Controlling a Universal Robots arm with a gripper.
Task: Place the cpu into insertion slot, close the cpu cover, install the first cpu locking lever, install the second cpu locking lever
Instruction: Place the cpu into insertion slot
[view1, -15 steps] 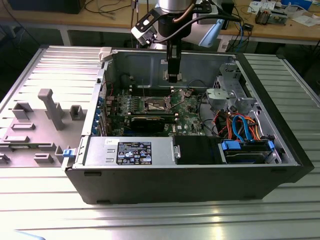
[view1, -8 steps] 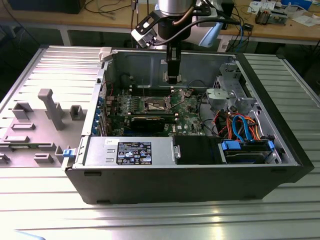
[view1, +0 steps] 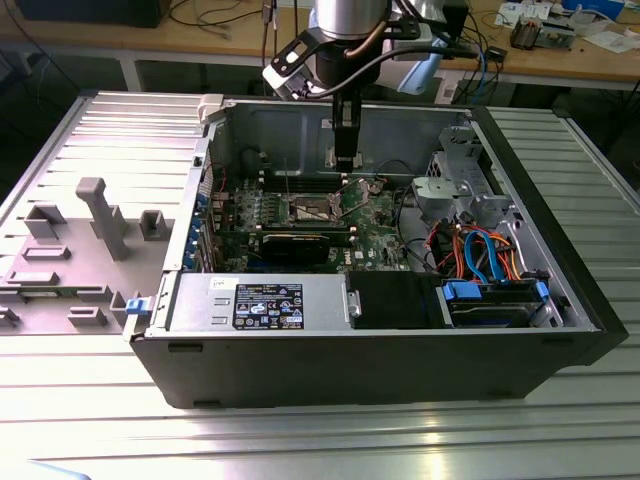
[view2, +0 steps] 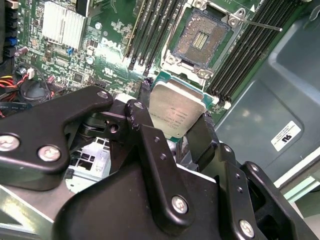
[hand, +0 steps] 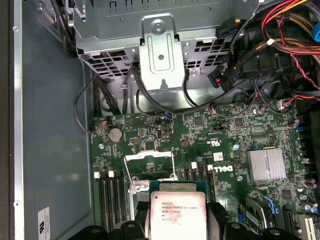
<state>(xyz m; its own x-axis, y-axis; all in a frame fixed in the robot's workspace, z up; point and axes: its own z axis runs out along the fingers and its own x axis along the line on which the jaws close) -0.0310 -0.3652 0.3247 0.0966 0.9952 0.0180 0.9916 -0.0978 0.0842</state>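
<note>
Flat square dull-silver cpu (view2: 176, 109) in pinch of black gripper (view2: 175, 119) (silver-rimmed insertion slot (view2: 201, 37) near)

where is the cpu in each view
exterior view: cannot tell it apart at the tip of the end effector, over the motherboard
second wrist view: the cpu is clamped in the end effector, near the open insertion slot
first wrist view: the cpu is beside the memory slots
shared landmark: silver finned heatsink, in both wrist views
</note>
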